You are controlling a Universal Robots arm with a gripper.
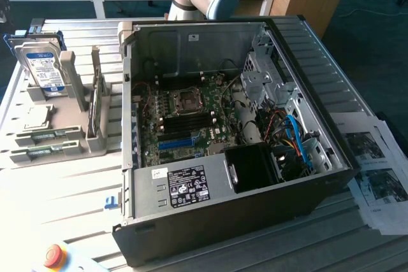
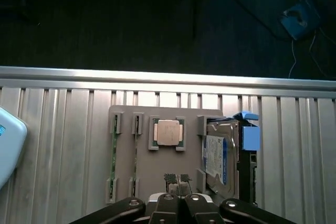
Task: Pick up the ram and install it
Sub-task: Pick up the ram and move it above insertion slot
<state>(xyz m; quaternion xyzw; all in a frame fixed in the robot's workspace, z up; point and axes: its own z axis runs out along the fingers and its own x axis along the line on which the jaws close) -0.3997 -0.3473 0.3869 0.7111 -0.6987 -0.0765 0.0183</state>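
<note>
Not started — my gripper (image 2: 177,178) is pinched closed on nothing, facing the holder (image 2: 152,169) where the ram (image 2: 114,153) sits; board slots (image 1: 186,119) look bare.

Exterior angled from high; wrist straight down; both see grey holder (image 1: 70,119) (image 2: 157,167).

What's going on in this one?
A robot arm's gripper hovers shut and empty above a grey holder on the slatted table. Both ram sticks sit in their holder slots, beside a processor chip and a hard drive. The open computer case stands nearby; nothing is picked up yet.
</note>
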